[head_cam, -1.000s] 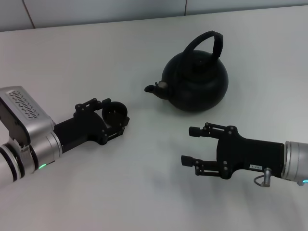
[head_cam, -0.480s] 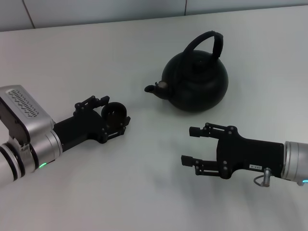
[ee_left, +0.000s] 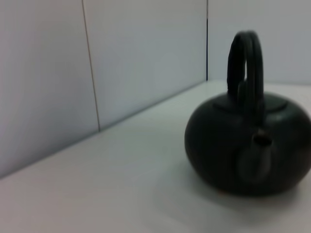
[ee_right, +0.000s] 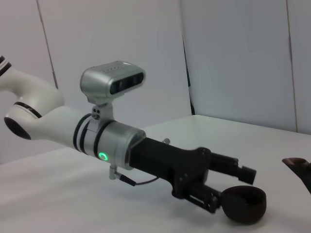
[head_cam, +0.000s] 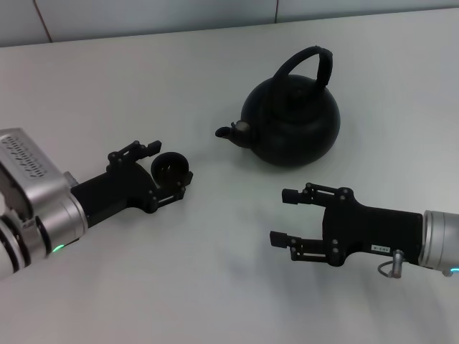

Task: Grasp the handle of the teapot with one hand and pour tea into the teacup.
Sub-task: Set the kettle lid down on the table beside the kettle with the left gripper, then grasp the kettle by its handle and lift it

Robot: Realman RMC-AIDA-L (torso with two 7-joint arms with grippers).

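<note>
2 black things matter on this white table (head_cam: 215,287): the teapot (head_cam: 290,125) stands towards the far side, its spout (head_cam: 229,132) pointing to the robot's left, and the teacup (head_cam: 171,167) sits well apart from it on that same side, upright on the table. The arched handle (head_cam: 310,63) rises free above the pot, with nothing touching it.

The left gripper (head_cam: 166,169) lies low at the cup, its fingers (head_cam: 145,148) either side of the rim; whether they pinch the cup or merely bracket it I cannot tell. The right gripper (head_cam: 285,216) hovers near the pot on its near side, jaws spread wide and holding nothing.

Judging by this, the task is at its first step: the handle is not yet grasped and no pouring has begun. The next move likely calls for the left gripper to back away from the cup, leaving it on the table.

Nothing else stands on the table; only the pot's round body lies between the right gripper and the handle.
</note>
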